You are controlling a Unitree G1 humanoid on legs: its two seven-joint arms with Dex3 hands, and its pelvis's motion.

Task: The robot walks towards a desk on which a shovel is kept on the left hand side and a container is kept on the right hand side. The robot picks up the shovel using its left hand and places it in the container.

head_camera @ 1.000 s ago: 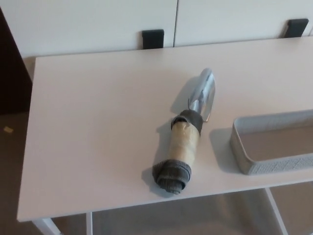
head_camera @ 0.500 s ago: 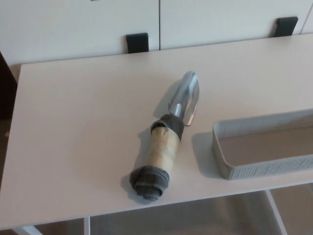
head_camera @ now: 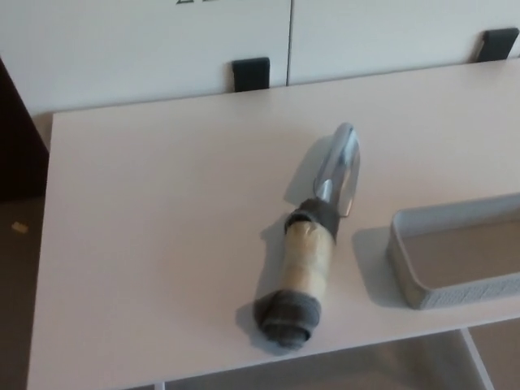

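- Broadly, the desk point(head_camera: 162, 211) fills most of the head view: a pale, plain top with its near edge at the bottom of the picture and white cabinet fronts point(head_camera: 146, 41) behind it, two dark pulls showing (a strip of dark floor sits to the left).
- Next in size, the container point(head_camera: 455, 252), a light grey textured tray, rests at the right near edge of the desk and is cut off by the picture's right side; it looks empty as far as can be seen.
- Smaller, the shovel point(head_camera: 313, 244) lies flat near the middle of the desk, just beside the container but not touching it, its metal blade pointing away and its wrapped handle toward the near edge.
- Neither hand shows, so I cannot tell how the fingers stand.
- Judging from this, the task is barely begun: the approach seems about done, while the reach, the grasp with the left hand and the placing all remain.
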